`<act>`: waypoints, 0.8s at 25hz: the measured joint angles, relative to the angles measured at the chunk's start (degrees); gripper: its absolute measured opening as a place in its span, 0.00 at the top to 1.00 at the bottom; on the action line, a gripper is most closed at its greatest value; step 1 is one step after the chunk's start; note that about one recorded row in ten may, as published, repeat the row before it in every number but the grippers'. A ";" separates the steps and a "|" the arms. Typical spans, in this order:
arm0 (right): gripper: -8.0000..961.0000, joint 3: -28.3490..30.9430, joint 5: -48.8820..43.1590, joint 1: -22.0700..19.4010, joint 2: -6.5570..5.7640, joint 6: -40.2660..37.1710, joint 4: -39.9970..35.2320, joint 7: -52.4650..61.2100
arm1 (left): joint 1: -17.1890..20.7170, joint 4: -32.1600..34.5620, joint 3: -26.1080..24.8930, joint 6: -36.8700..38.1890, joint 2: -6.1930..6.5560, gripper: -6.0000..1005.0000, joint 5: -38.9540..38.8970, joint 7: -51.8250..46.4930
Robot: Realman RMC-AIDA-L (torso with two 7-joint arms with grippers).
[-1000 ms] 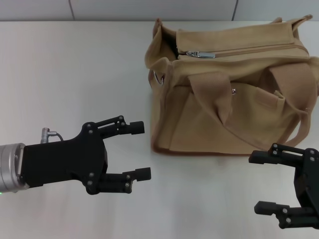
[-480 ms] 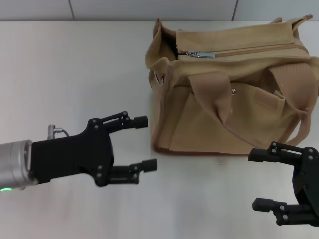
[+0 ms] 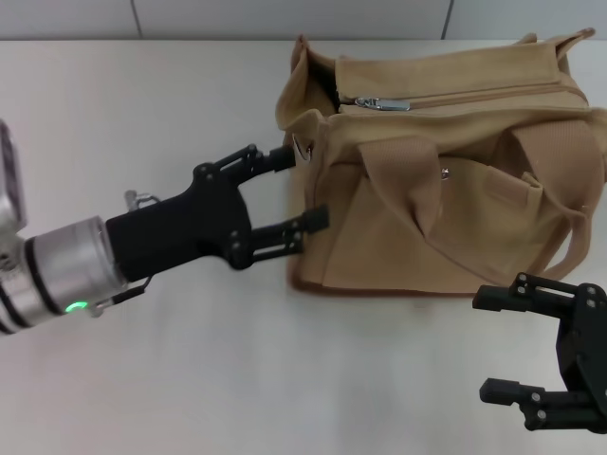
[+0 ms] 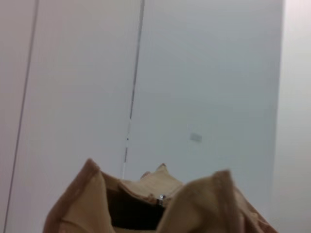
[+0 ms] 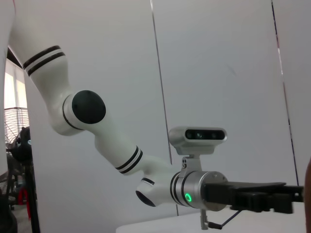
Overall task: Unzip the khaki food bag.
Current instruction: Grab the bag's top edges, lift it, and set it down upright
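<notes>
The bag (image 3: 441, 166) sits at the tabletop's (image 3: 142, 114) far right edge, zipper (image 3: 382, 103) shut so its contents are hidden. Left hand (image 3: 302, 188) is spread wide against the bag's end, probably to brace it. Right hand (image 3: 501, 345) idles released near the front right corner.

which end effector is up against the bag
The left end effector: open, its fingertips at the khaki food bag's left end. The right end effector hangs open in front of the bag, clear of it.

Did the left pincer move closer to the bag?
Yes. The left pincer has moved forward and rightward to the end of the khaki food bag, which stayed put on the table.
</notes>
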 joint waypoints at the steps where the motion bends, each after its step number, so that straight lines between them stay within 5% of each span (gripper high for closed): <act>1: 0.18 0.02 0.00 -0.04 0.03 0.14 0.01 -0.03 | -0.39 -0.41 0.02 -0.48 -0.05 0.19 -0.28 0.02; 11: 0.18 0.04 0.00 -0.11 0.11 1.27 0.11 -0.12 | -5.08 -7.11 -0.07 -4.73 -0.28 0.20 -1.58 5.76; 20: 0.18 0.04 0.00 0.14 0.27 2.09 0.19 -0.17 | -4.60 -7.98 -0.94 -5.63 -0.28 0.56 -2.52 7.36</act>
